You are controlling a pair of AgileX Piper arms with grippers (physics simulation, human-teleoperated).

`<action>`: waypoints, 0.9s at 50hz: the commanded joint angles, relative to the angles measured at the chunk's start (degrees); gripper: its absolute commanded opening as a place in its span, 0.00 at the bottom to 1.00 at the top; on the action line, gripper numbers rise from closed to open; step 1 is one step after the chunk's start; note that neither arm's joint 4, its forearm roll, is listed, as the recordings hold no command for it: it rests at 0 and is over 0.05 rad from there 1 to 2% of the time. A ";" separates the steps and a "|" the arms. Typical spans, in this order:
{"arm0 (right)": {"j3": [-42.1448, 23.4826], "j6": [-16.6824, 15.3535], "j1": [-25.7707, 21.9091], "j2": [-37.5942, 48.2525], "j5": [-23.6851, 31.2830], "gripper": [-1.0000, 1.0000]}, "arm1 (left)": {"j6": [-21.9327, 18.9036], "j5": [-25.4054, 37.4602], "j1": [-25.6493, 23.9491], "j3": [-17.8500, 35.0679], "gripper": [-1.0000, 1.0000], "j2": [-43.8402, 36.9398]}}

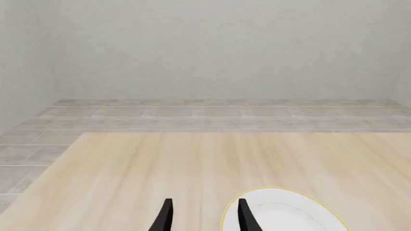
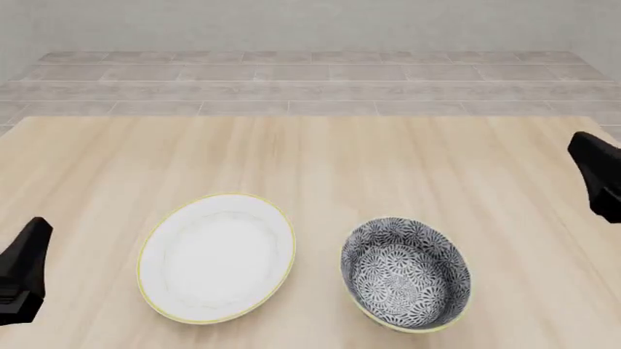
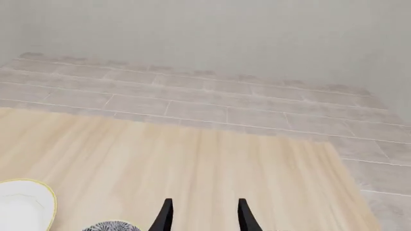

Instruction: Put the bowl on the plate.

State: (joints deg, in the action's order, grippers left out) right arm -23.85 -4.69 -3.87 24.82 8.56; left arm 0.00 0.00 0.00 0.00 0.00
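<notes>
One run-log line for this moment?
bowl right of plate, apart | left claw open, empty | right claw open, empty | task not started

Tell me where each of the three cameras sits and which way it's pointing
Front view: fixed above the arms' side, facing forward and down at the plate and bowl; both arms show at the edges.
Left wrist view: behind the left gripper, facing across the table; open jaws and plate show.
Right wrist view: behind the right gripper, facing the far edge; open jaws show.
Shared: all three see the plate; front and right wrist also see the bowl.
</notes>
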 commanded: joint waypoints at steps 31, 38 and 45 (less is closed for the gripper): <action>-12.78 -0.69 -6.74 17.05 12.42 1.00 | 0.00 0.00 0.00 0.00 1.00 0.00; -12.22 -1.22 -7.47 18.58 12.49 1.00 | 0.00 0.00 0.00 0.00 1.00 0.00; -11.15 -1.32 -8.59 19.59 12.40 1.00 | 0.00 0.00 0.00 0.00 1.00 0.00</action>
State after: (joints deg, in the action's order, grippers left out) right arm -35.90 -5.65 -11.02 42.52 20.86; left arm 0.00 0.00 0.00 0.00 0.00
